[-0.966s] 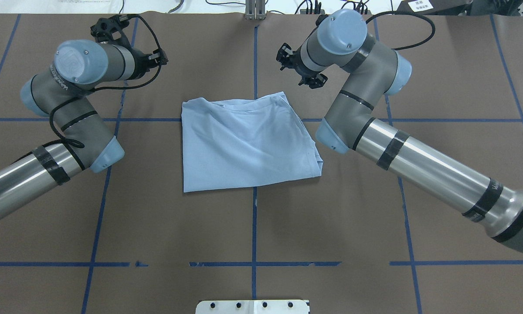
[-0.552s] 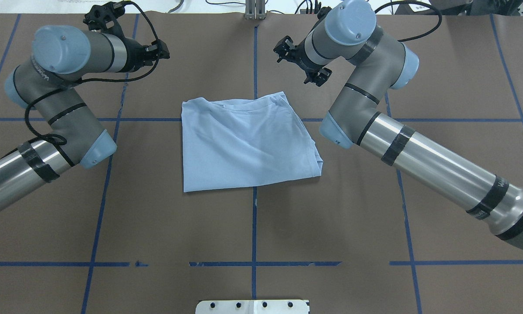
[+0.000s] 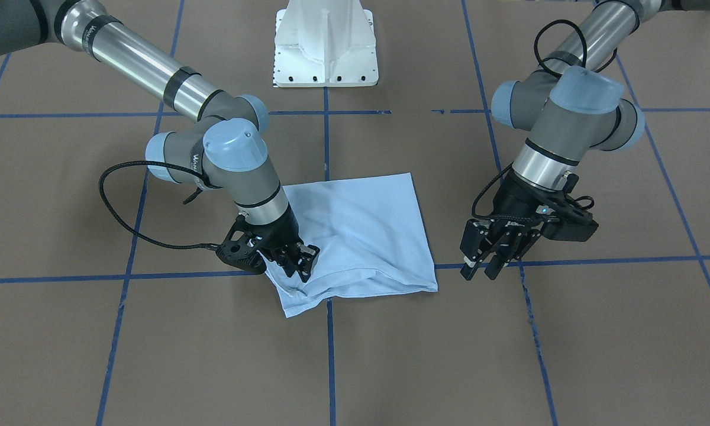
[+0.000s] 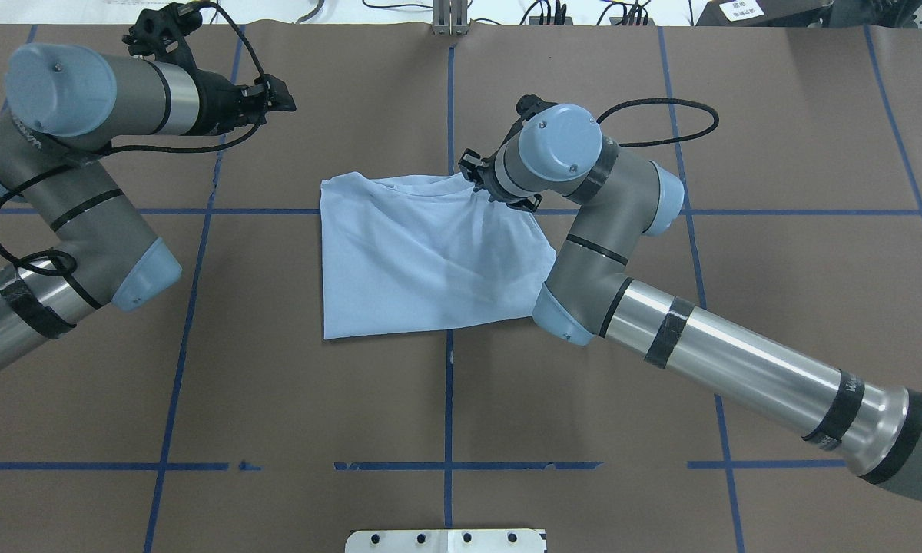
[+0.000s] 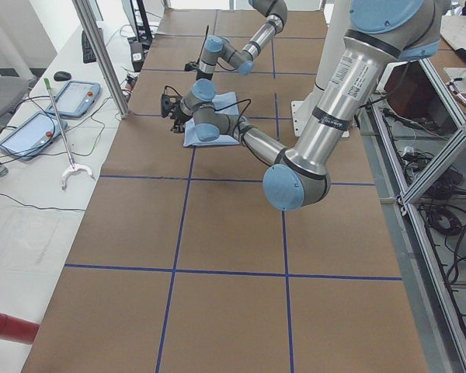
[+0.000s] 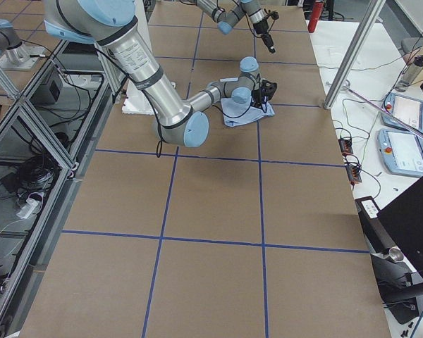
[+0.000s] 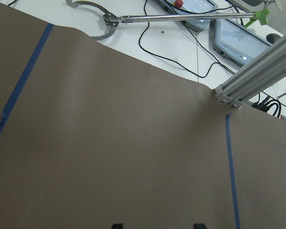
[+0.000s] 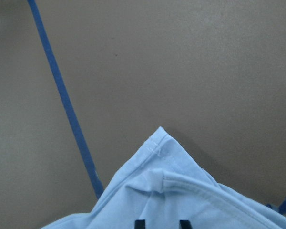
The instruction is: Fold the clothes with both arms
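The light blue T-shirt (image 4: 422, 253) lies folded into a rough square at the table's centre, also seen in the front-facing view (image 3: 361, 236). My right gripper (image 4: 482, 183) is down on its far right corner (image 8: 161, 140). In the front view that gripper (image 3: 300, 265) touches the cloth. In the right wrist view its fingertips (image 8: 140, 223) stand narrowly apart with fabric between them. My left gripper (image 4: 280, 98) hangs open over bare table, well off the shirt's far left; it is also visible in the front view (image 3: 480, 271). The print, collar and label are hidden.
The brown table cover carries a grid of blue tape lines (image 4: 449, 399). The white pedestal base (image 3: 325, 44) stands at the robot's side. Beyond the far edge are an aluminium post (image 7: 257, 67), cables, control tablets (image 7: 238, 36) and a reaching tool (image 7: 133, 19).
The right arm has swung in and down from above the table beyond the shirt onto its far right corner. The left arm has drawn back towards the left.
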Tool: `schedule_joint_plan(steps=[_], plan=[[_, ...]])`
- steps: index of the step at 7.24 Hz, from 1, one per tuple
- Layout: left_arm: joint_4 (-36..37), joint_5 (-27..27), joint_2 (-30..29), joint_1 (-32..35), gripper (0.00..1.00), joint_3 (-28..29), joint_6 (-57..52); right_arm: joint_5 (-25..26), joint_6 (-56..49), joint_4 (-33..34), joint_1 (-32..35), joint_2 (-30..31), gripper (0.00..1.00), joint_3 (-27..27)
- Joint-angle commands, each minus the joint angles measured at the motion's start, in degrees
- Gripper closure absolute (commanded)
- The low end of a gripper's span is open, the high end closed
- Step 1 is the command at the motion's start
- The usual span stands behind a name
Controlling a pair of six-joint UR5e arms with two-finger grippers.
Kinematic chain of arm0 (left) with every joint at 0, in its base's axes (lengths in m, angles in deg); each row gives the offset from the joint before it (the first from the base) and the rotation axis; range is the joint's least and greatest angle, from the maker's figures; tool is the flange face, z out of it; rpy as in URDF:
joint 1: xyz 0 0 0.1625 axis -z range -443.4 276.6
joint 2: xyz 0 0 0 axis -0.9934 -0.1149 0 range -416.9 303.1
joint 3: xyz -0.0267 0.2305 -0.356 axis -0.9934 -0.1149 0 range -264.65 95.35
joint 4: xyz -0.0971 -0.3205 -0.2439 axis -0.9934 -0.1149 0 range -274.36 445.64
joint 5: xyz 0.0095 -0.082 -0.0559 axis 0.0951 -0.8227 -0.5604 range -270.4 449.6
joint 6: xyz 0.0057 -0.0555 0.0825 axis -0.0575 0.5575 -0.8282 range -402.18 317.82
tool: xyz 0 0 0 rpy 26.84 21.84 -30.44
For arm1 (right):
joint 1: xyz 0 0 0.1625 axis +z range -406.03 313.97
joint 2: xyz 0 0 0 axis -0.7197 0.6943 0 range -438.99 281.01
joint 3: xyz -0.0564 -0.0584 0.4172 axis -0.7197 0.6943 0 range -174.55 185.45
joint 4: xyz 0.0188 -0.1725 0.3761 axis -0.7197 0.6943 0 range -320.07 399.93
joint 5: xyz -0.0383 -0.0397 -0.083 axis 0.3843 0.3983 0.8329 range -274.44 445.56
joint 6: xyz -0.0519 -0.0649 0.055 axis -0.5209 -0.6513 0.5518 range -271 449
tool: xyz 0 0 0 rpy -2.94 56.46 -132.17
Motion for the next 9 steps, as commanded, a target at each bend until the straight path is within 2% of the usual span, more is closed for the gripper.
schedule_joint_plan(steps=[1,4,5,6,7,8,9], plan=[[0.2,-0.1,0.1,0.0,0.41,-0.5,1.1,2.1,-1.4,0.0,-0.1,-0.4,1.00,1.6],[3.1,-0.1,1.5,-0.1,0.41,-4.0,2.1,1.9,-4.6,-0.3,3.9,-1.2,1.00,6.5],[3.2,-0.1,1.6,-0.1,0.41,-4.0,2.0,-1.5,-8.4,-0.3,8.0,0.1,1.00,7.0],[3.2,-0.1,2.1,-0.1,0.41,-4.1,2.0,-4.6,-11.3,-0.3,10.3,1.5,1.00,6.7],[3.2,0.0,2.1,-0.3,0.41,-3.9,2.1,-4.7,-10.9,-0.1,10.4,0.7,1.00,6.1],[3.2,0.0,2.3,-0.2,0.42,-3.8,1.5,-5.0,-11.4,-0.1,10.6,1.7,1.00,4.4],[2.7,-1.4,4.3,0.0,0.43,-4.1,0.5,-7.9,-12.2,0.1,12.5,5.1,1.00,1.1]])
